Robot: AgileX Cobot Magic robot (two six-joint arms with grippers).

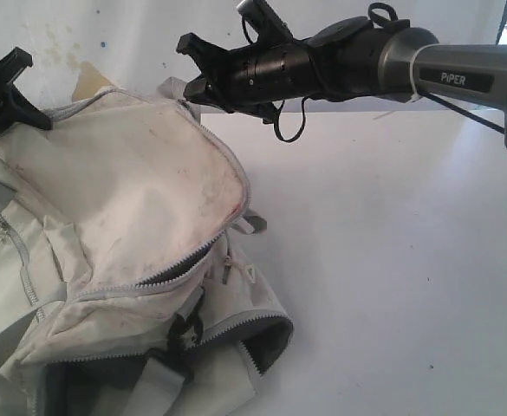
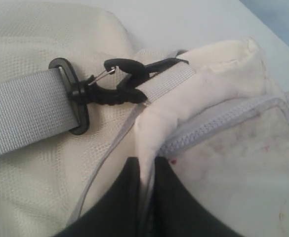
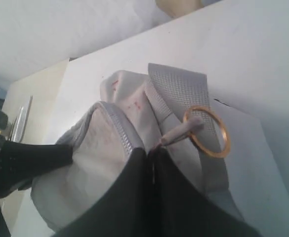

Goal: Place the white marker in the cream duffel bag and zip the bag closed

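Note:
The cream duffel bag [image 1: 132, 199] lies at the left of the white table, and its smudged top flap is lifted and stretched between both grippers. My left gripper [image 1: 38, 118] is shut on a fold of the flap's rim [image 2: 145, 165], beside the grey strap [image 2: 25, 111] and black clip [image 2: 119, 84]. At the flap's other corner my right gripper [image 1: 189, 87] is shut on the bag's edge [image 3: 150, 153], by the zipper teeth [image 3: 119, 131] and a tab carrying an orange ring [image 3: 207, 132]. The zipper under the flap [image 1: 179, 267] stands unzipped. The white marker is out of view.
Bare white table [image 1: 392, 260] stretches to the right of the bag. My right arm [image 1: 383, 61] reaches in from the right, above the table's back edge. A tan object [image 1: 88, 82] sits against the wall behind the bag. The bag's near end gapes dark [image 1: 106, 373].

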